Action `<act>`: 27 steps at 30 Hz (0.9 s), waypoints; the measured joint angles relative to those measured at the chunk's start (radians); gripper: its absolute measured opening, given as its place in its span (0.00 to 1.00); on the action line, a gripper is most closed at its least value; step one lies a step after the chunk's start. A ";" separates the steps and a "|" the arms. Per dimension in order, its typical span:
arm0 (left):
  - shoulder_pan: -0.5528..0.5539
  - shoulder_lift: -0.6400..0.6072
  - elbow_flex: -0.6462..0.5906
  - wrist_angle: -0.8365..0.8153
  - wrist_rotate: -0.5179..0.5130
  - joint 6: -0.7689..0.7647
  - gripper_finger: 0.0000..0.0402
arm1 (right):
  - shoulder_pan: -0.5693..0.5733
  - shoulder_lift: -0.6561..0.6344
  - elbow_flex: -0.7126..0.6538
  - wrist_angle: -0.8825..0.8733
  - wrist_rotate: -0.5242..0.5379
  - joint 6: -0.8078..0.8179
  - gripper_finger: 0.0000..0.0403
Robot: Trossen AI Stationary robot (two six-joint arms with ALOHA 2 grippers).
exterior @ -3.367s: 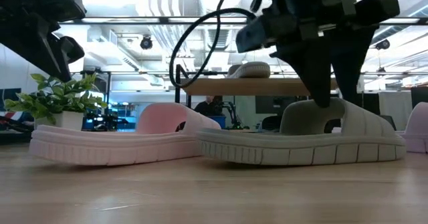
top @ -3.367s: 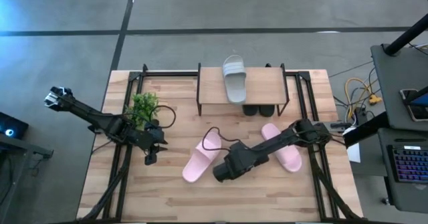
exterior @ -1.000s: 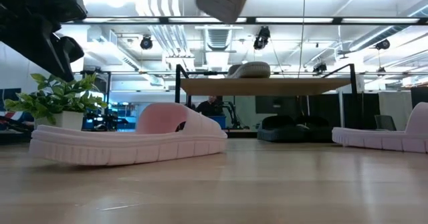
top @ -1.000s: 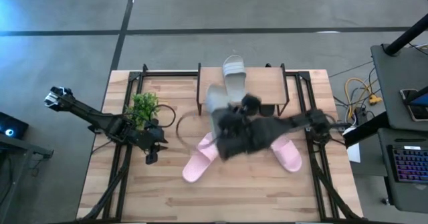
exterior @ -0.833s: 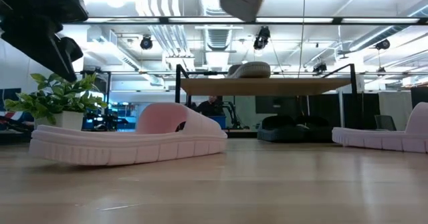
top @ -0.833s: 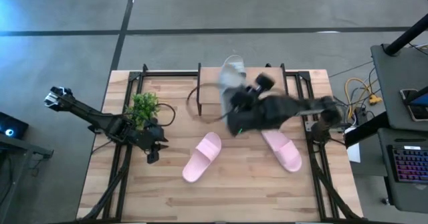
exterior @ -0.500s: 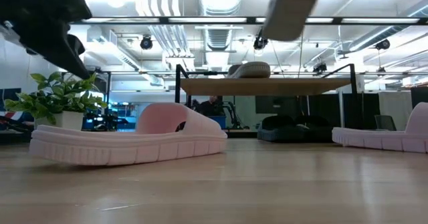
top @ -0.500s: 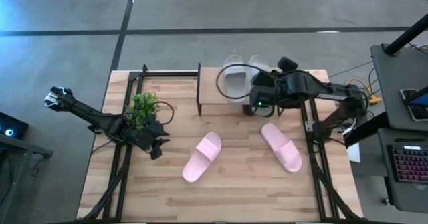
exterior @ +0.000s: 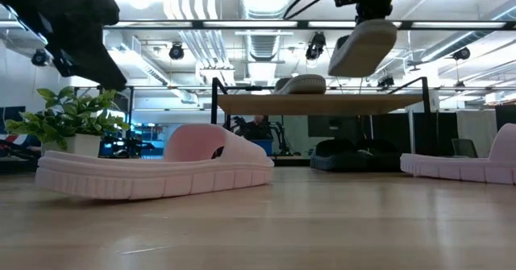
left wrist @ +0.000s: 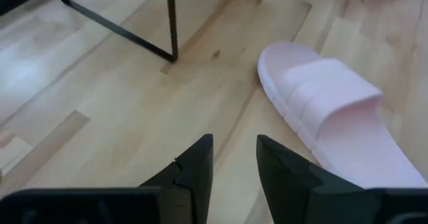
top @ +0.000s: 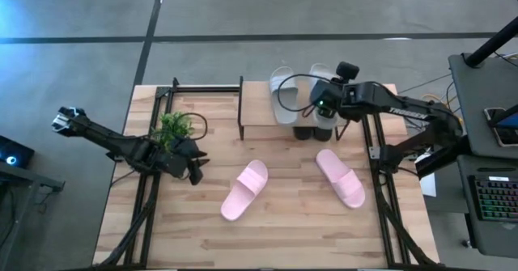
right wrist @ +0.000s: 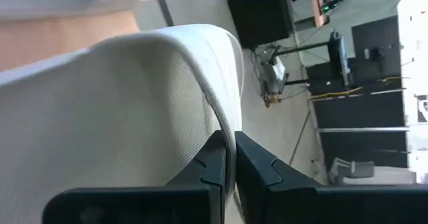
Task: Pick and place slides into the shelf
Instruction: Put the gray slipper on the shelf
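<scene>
The large light wooden table [top: 275, 230] carries everything, and the small low shelf with a pale plank top and thin black legs [top: 255, 109] stands at its far edge, the landmark for the rest. Over the right end of the shelf top hangs the dark right arm, its right gripper [top: 326, 109] pinched shut on the strap of a light grey slide [exterior: 363, 46], which is tilted in the air above the plank and not resting on it. Beside it on the shelf top lies a second light grey slide [top: 282, 95], flat on the plank. Under the shelf, on the right, sits a pair of black slides [exterior: 355, 155]. In front of the shelf, on the open table, lie two pale pink slides, one toward the left [top: 246, 189] and one toward the right [top: 340, 176], well apart. To the left of the shelf stands a small green potted plant [top: 171, 125], and just in front of the plant hovers the left gripper [top: 194, 169], its fingers [left wrist: 194, 167] partly parted and holding nothing.
</scene>
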State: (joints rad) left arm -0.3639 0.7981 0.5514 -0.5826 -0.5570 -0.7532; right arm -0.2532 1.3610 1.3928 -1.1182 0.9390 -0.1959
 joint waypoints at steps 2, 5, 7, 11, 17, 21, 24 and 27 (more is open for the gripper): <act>0.016 0.000 0.000 0.000 0.000 0.000 0.25 | -0.019 -0.010 -0.018 0.047 0.000 -0.060 0.03; 0.039 0.000 -0.002 -0.001 0.001 0.007 0.25 | -0.034 -0.006 -0.027 0.100 -0.024 -0.110 0.03; 0.053 0.000 -0.002 -0.001 0.001 0.015 0.25 | -0.047 0.009 -0.029 0.129 -0.054 -0.132 0.03; 0.080 0.000 -0.002 -0.001 0.001 0.046 0.25 | -0.088 0.060 -0.032 0.151 -0.094 -0.164 0.03; 0.096 0.000 -0.002 -0.002 0.010 0.085 0.25 | -0.152 0.121 -0.031 0.169 -0.109 -0.144 0.03; 0.096 0.000 -0.002 -0.002 0.043 0.080 0.25 | -0.161 0.133 -0.029 0.195 -0.154 -0.184 0.03; 0.096 0.000 -0.002 -0.003 0.053 0.080 0.25 | -0.159 0.144 -0.029 0.197 -0.163 -0.183 0.03; 0.096 0.000 -0.002 -0.003 0.053 0.080 0.25 | -0.159 0.147 -0.029 0.190 -0.180 -0.163 0.03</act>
State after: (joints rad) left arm -0.2680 0.7979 0.5499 -0.5858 -0.5045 -0.6731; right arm -0.4126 1.5082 1.3640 -0.9283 0.7590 -0.3588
